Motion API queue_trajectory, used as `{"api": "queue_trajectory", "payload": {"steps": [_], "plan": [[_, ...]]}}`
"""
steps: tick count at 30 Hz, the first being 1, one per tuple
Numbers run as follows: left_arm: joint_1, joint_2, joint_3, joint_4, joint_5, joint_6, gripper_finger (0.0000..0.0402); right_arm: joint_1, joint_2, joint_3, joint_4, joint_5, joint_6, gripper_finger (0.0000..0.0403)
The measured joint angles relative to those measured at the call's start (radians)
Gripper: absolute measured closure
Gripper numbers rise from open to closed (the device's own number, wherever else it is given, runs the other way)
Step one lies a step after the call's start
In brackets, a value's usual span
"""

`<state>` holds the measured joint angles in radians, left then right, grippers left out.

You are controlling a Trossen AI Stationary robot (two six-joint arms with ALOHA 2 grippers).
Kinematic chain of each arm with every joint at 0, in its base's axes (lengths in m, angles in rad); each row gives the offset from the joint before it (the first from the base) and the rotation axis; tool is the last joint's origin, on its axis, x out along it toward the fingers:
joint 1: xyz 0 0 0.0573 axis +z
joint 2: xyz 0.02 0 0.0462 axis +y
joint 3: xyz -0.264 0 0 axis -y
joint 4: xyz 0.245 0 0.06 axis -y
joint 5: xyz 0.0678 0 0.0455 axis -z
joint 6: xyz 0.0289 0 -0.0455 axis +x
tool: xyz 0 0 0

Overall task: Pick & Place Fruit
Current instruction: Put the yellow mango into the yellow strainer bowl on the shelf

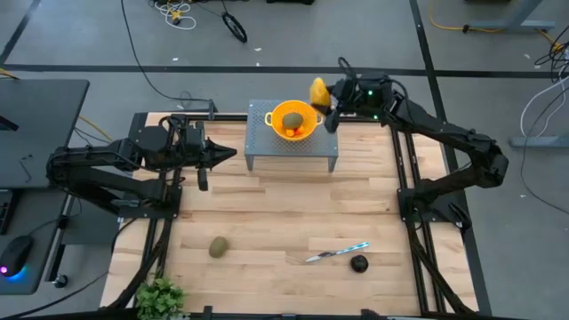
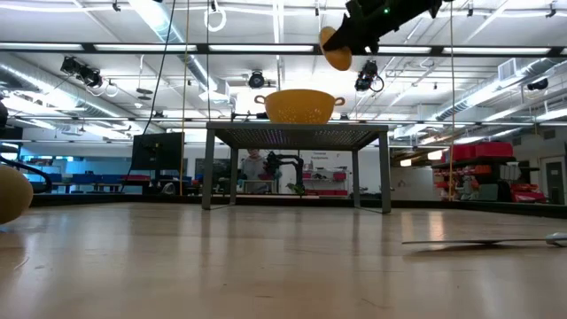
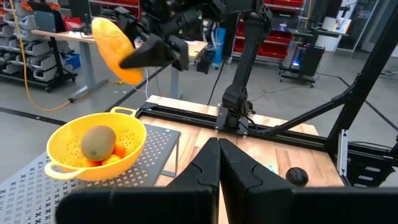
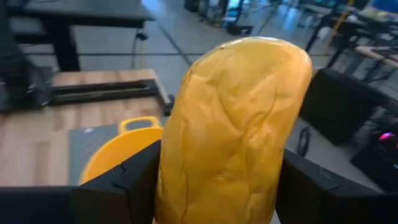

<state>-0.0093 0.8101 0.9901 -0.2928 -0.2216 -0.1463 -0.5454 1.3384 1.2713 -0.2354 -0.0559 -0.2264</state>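
Hidden or unclear: the small orange-red fruits (image 1: pixel 296 132) in the bowl are partly covered by the olive-brown oval beside them, so their count cannot be told. The low view shows the yellow bowl (image 2: pixel 299 105) from the side only, contents out of sight, and an olive-brown oval (image 2: pixel 12 195) cut off at its edge. The right wrist view is nearly filled by the held fruit.

Right gripper (image 1: pixel 326 96): at 1 o'clock of the table, raised just beside the bowl's 2 o'clock rim. Fingers spread wide and clamped on the yellow-orange oblong fruit (image 4: pixel 233 130), one dark finger on each flank; the fruit hangs in the air, touching nothing else.

Left gripper (image 1: pixel 227 154): at 9 o'clock of the table, waiting, fingers (image 3: pixel 205 168) pressed together, holding nothing.

Container: yellow perforated two-handled bowl (image 1: pixel 275 118) on a grey perforated stand (image 1: pixel 262 151) at 12 o'clock. Contents: one olive-brown oval (image 3: pixel 99 142) and the small orange-red fruits.

Loose on the wooden table (image 1: pixel 284 222): second olive-brown oval (image 1: pixel 218 247) at 7 o'clock; dark round fruit (image 1: pixel 358 263) at 5 o'clock, just beside the knife (image 1: pixel 336 253) with its pale blue handle.

Other: green plant (image 1: pixel 160 296) at the table's 7 o'clock corner.
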Motion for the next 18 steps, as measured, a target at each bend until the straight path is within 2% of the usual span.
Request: {"api": "queue_trajectory", "payload": {"steps": [15, 18], "plan": [[0.000, 0.000, 0.000, 0.000, 0.000, -0.016, 0.0397, -0.073, 0.002, 0.000, 0.025, -0.039, -0.014, 0.0152], [0.000, 0.000, 0.000, 0.000, -0.003, -0.016, 0.0397, -0.082, 0.008, 0.000, 0.075, -0.113, -0.036, 0.0152]]}}
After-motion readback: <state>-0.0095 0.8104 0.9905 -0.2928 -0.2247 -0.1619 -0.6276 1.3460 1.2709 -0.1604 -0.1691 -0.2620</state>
